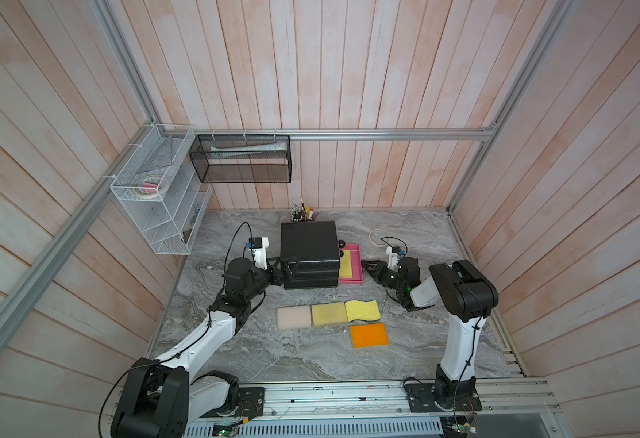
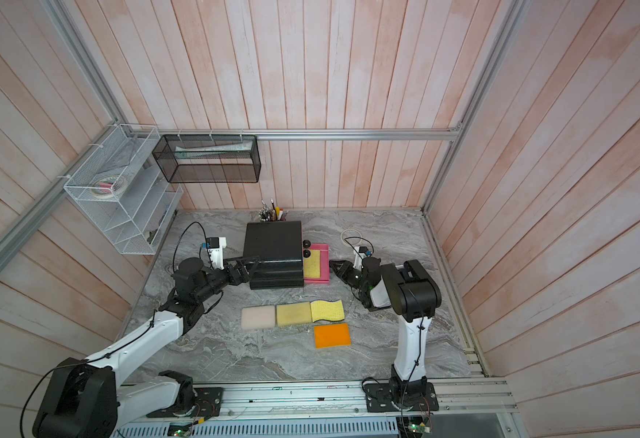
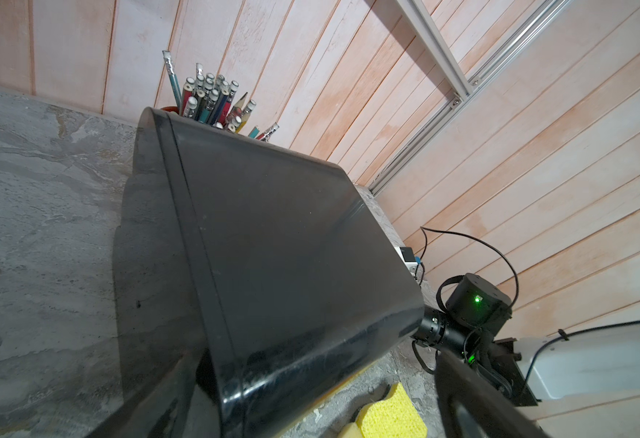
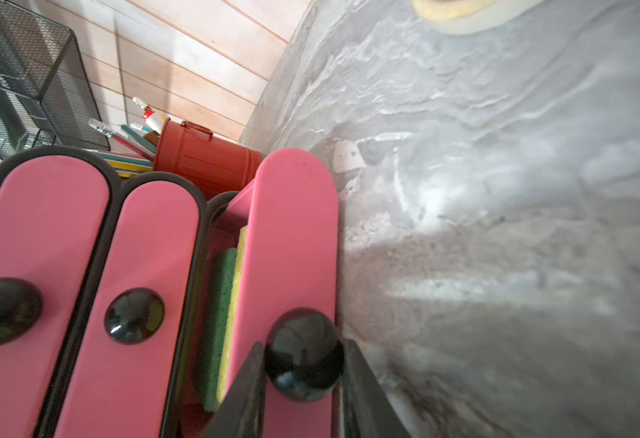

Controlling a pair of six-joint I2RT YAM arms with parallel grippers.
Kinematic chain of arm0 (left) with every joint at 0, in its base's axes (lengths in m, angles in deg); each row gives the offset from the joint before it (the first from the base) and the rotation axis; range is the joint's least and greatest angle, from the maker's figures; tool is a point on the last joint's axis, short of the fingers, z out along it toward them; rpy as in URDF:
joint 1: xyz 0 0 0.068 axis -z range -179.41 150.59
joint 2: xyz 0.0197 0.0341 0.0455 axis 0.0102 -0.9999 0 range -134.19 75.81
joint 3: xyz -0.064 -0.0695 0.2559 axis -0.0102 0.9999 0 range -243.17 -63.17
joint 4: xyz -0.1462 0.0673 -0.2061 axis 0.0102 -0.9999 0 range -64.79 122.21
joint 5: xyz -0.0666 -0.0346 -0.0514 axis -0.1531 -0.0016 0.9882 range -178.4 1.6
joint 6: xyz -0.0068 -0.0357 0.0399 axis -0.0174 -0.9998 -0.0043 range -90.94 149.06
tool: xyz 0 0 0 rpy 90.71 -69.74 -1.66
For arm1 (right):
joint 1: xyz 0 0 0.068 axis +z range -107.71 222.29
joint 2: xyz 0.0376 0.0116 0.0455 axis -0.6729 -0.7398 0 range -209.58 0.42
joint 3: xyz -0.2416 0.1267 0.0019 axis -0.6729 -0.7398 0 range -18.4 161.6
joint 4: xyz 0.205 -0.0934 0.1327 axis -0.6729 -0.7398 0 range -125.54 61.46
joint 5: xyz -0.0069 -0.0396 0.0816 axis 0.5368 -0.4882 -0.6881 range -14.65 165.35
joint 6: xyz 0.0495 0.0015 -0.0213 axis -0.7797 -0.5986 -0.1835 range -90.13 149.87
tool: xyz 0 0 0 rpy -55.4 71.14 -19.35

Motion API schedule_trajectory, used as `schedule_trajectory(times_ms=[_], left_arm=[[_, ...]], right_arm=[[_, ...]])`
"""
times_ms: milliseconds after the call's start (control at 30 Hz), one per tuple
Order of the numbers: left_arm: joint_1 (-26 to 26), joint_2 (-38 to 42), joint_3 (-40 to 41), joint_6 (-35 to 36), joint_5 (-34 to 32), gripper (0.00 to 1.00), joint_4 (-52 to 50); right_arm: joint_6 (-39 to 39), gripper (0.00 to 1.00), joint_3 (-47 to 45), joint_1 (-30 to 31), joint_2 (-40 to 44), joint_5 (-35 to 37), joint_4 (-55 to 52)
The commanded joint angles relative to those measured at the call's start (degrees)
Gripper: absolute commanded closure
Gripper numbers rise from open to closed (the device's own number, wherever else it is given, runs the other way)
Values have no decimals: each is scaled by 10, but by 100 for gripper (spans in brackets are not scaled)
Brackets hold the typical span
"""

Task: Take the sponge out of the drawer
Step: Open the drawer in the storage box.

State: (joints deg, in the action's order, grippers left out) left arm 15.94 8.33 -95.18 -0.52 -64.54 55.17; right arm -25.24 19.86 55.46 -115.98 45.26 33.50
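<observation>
A black drawer cabinet stands mid-table, its pink fronts facing right. The lowest pink drawer is pulled out, and in it lies a yellow sponge with a green side. My right gripper is shut on that drawer's black knob. At the cabinet's near left corner, my left gripper is open, with one finger on either side of the corner.
Four sponges lie in front of the cabinet: beige, pale yellow, wavy yellow and orange. A red pencil can stands behind the cabinet, and a tape ring lies at the back right. Wire baskets hang on the left wall.
</observation>
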Motion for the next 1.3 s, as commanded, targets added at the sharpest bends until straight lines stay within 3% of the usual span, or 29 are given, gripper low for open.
schedule_trajectory(times_ms=[0,433,633,700,867,1133,1267], left_arm=[[6,5,11,7,21,0,2],[5,0,12,7,23,0,7],[5,0,14,7,23,0,9],[5,-1,13,7,22,0,9],[5,-8,13,5,26,0,17],[6,0,14,6,25,0,11],[5,1,16,7,25,0,12]], right_arm=[[44,75,-5,-8,17,49,-65],[88,74,-2,-22,52,98,-128],[79,57,-33,-21,79,64,-61],[107,52,-25,-9,106,70,-102],[219,43,55,63,131,187,-296],[241,49,83,83,122,219,-337],[285,51,106,118,136,305,-400]])
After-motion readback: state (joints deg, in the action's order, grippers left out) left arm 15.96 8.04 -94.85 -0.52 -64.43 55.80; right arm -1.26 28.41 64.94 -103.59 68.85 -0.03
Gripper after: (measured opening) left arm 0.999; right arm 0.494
